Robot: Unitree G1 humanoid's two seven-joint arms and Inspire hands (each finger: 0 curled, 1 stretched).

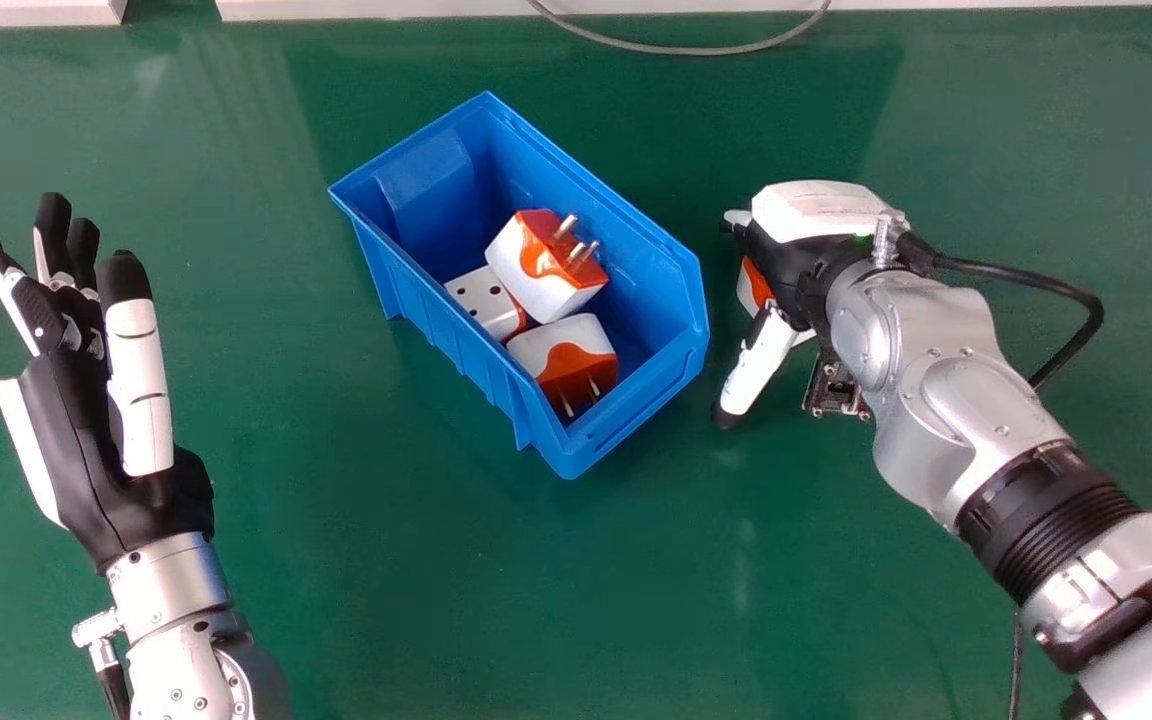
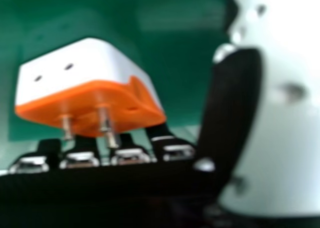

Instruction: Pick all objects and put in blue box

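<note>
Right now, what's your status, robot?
Left hand open. Right hand open at orange-and-white plug adapter. Nothing seen between adapter and blue box.

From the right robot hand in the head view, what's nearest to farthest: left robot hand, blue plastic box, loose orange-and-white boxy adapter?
1. Loose adapter, beside its fingers
2. Blue box, to its left
3. Left robot hand, far left

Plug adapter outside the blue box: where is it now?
In the head view, the adapter is right of the blue box, partly hidden by the right hand, between its thumb and fingers.
</note>
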